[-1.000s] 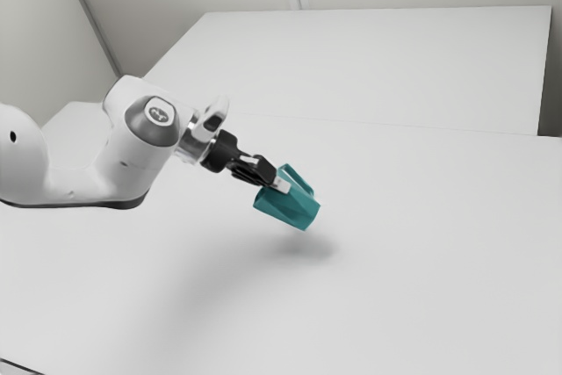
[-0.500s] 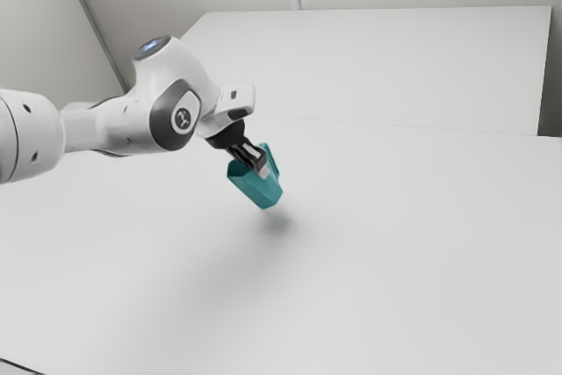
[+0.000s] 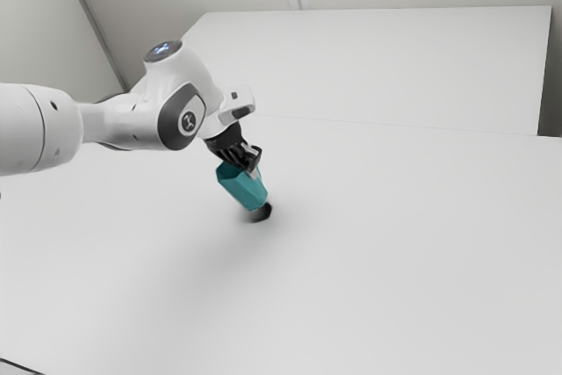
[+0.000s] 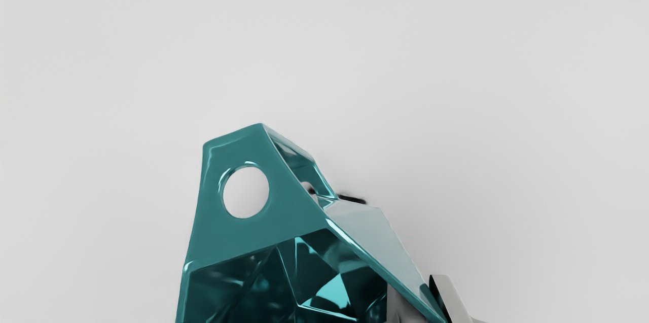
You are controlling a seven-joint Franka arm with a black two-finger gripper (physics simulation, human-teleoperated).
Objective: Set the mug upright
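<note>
The gripper (image 3: 251,169) is shut on the wall of the teal mug (image 3: 243,188) near its rim. In the exterior view the mug leans, its opening toward the upper left and its base toward the lower right, with a dark shadow close under the base. Whether the base touches the table cannot be told. The wrist view shows into the faceted mug (image 4: 243,247), with the holed handle part standing out from the rim. There the gripper (image 4: 422,305) has one finger outside the wall and the other inside the mug.
The white table (image 3: 378,243) spreads around and below the mug. Farther back lies another pale, flat surface (image 3: 369,68), with walls behind it. The arm comes in from the exterior view's left.
The mug has moved with my gripper toward the exterior view's left and come closer to the table. It leans less than a second ago, and my hand has turned to point more steeply down.
</note>
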